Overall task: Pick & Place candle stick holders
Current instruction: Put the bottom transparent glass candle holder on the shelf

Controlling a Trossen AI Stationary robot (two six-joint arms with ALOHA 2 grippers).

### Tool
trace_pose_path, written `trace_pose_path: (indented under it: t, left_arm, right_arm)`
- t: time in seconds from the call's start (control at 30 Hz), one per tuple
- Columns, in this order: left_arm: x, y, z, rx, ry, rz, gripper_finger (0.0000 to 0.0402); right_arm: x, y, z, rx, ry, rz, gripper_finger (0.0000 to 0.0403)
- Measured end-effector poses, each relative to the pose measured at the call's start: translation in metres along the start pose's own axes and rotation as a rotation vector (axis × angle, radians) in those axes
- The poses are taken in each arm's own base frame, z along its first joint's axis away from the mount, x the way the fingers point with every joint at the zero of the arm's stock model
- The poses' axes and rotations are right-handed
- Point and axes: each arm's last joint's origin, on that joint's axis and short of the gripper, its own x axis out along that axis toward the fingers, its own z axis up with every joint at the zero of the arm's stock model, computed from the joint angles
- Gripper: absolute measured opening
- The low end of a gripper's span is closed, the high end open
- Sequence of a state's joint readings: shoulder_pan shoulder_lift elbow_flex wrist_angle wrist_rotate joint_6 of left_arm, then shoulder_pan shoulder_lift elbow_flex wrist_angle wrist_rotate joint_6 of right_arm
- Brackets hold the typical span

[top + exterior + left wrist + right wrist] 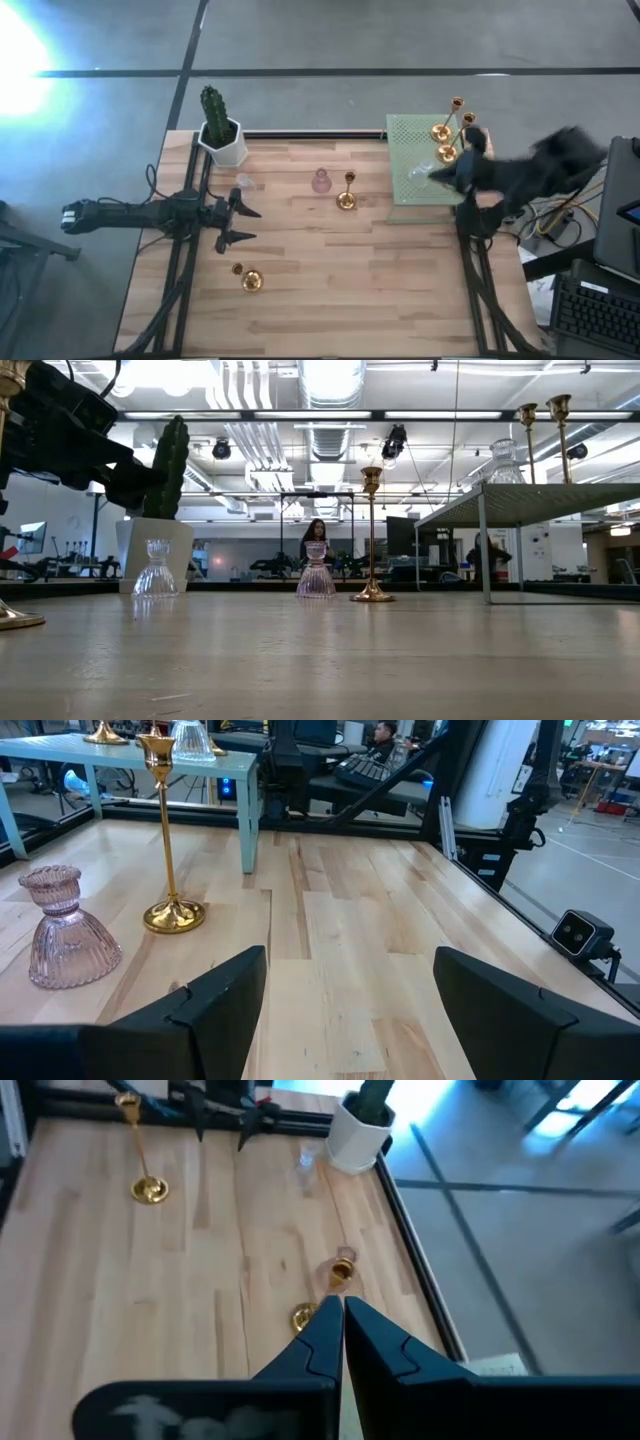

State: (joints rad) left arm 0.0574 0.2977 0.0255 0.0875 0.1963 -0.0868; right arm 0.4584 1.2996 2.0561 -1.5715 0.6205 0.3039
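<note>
A tall gold holder point(347, 193) and a pinkish glass holder point(321, 181) stand on their bases mid-table. They also show in the left wrist view, the gold one point(168, 840) and the pink one point(66, 928). A clear glass holder point(243, 182) stands near the cactus pot. Another gold holder point(248, 279) stands near the front left. Two gold holders point(446, 130) and a clear glass one point(418, 172) stand on a green raised shelf point(405, 150). My left gripper point(240, 222) is open and empty at the table's left. My right gripper point(341, 1325) is shut and empty over the shelf's near part point(440, 175).
A white pot with a green cactus point(221, 133) stands at the far left corner. The green shelf stands on thin legs point(486, 550) at the far right. Bare wood lies across the near half point(360, 290). Black frame rails run along both sides point(480, 290). A person shows in the room behind point(316, 535).
</note>
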Motion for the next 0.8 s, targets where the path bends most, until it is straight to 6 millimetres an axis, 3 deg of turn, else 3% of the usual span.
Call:
trace_pose_path:
  t: [0.17, 0.37, 0.53, 0.8]
  left_arm:
    - [0.0, 0.0, 0.0, 0.0, 0.0, 0.0, 0.0294]
    - [0.0, 0.0, 0.0, 0.0, 0.0, 0.0, 0.0294]
    - [0.0, 0.0, 0.0, 0.0, 0.0, 0.0, 0.0294]
    - [0.0, 0.0, 0.0, 0.0, 0.0, 0.0, 0.0294]
  right_arm:
    - [-0.012, -0.046, -0.012, 0.017, 0.021, 0.001, 0.0008]
    - [-0.005, -0.074, -0.015, -0.019, 0.078, 0.025, 0.0008]
    - [0.024, -0.093, -0.011, 0.034, 0.152, 0.084, 0.0008]
    - [0.09, -0.118, -0.017, 0.249, 0.36, 0.13, 0.0008]
